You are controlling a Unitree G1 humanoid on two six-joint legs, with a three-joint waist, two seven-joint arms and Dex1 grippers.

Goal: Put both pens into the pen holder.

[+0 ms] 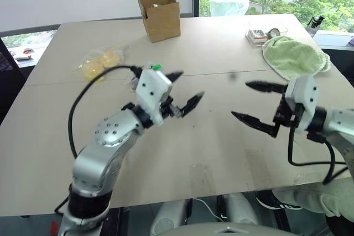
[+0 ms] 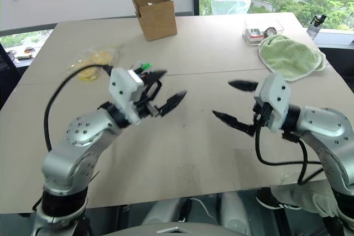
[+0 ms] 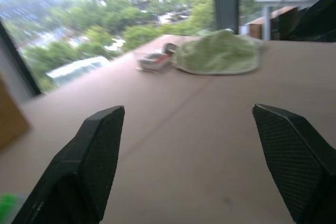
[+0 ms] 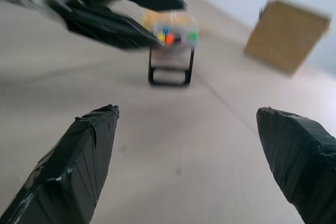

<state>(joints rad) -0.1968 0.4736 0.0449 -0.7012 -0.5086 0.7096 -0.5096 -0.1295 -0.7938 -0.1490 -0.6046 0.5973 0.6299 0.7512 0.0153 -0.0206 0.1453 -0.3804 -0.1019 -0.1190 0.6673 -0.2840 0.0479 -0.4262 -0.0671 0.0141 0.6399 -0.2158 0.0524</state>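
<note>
1. Yellowish plastic bag [image 1: 99, 62]: we recorded it on the table [image 1: 210, 153] well beyond and outward of the left claw, crumpled, touched by nothing.

2. Left claw [image 1: 183, 89]: held above the table, pointing roughly level toward the right claw. Its two black fingers [image 3: 86, 166] stood widely parted in the left wrist view, with bare tabletop between them. It had hold of nothing.

3. Pen holder [image 4: 170, 59]: seen from the right wrist as a small black frame standing on the table just behind the left claw's fingers, with a clear top part showing green, orange and yellow tips. In the head views only a green tip [image 1: 156, 67] peeked out just beyond the left wrist housing.

4. Pens: we could not pick out either pen on the table or in a claw. Whether their caps were among the coloured tips in the holder we could not tell.

5. Cardboard box [image 1: 160, 16]: open-topped, far beyond the left claw.

6. Right claw [image 1: 253, 102]: facing the left claw across a bare stretch of table, fingers spread wide, empty.

7. Green cloth [image 1: 296, 56] and a small clear case [image 1: 265, 32]: beyond the right claw.

8. Step in hand, as we judged it: moving through the air well above the table, both claws empty. The next move called for checking that both pens sat in the holder, then keeping the left claw clear of it.
</note>
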